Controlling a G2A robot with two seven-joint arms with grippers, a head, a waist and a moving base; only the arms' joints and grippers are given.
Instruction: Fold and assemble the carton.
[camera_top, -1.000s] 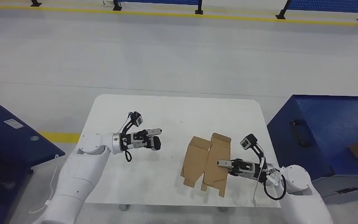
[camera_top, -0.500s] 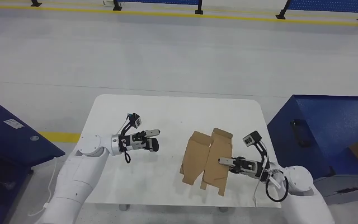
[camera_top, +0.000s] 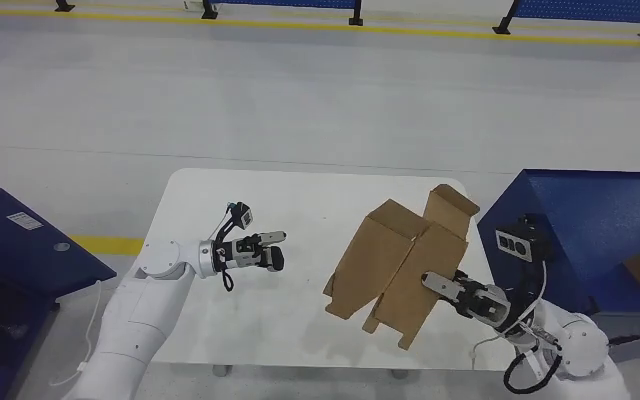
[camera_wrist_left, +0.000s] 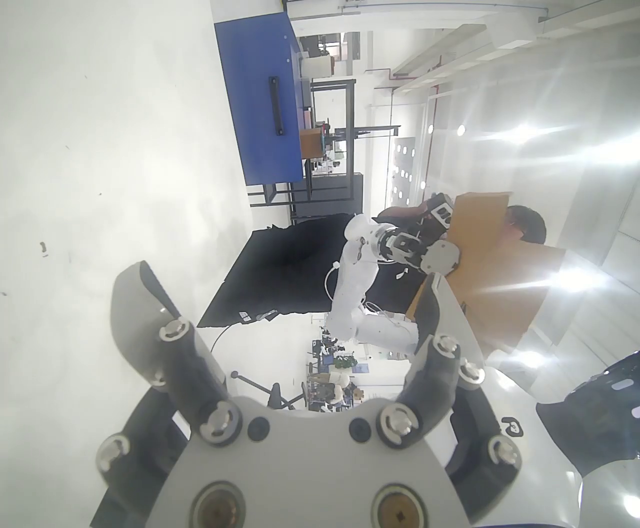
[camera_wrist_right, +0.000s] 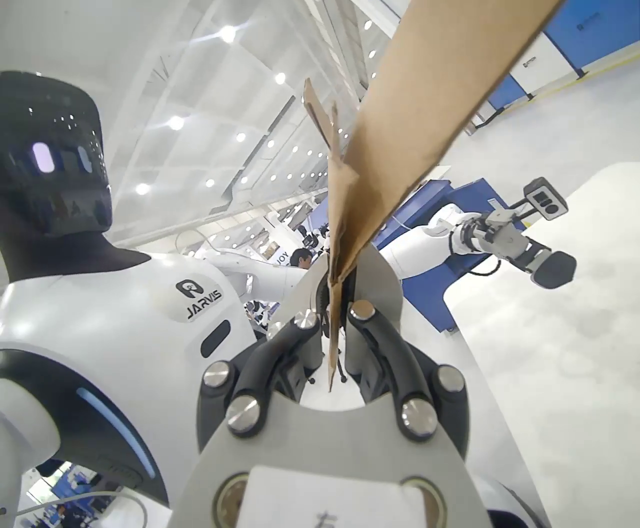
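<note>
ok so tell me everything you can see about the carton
The carton is plain brown cardboard, unassembled and collapsed flat: two side-by-side panels with notched flaps at both ends. It is held up tilted over the right part of the white table, one end high, the other low. The right gripper is shut on its near edge, clamping the sheet from both faces. Whether the low flaps touch the table cannot be told.

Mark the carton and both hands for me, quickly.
carton (camera_top: 395, 262), top view: on its broad brown panel.
right hand (camera_top: 432, 281), top view: between its fingertips, where they pinch the carton's edge.
left hand (camera_wrist_left: 285, 287), left wrist view: the gap midway between its open fingertips.
</note>
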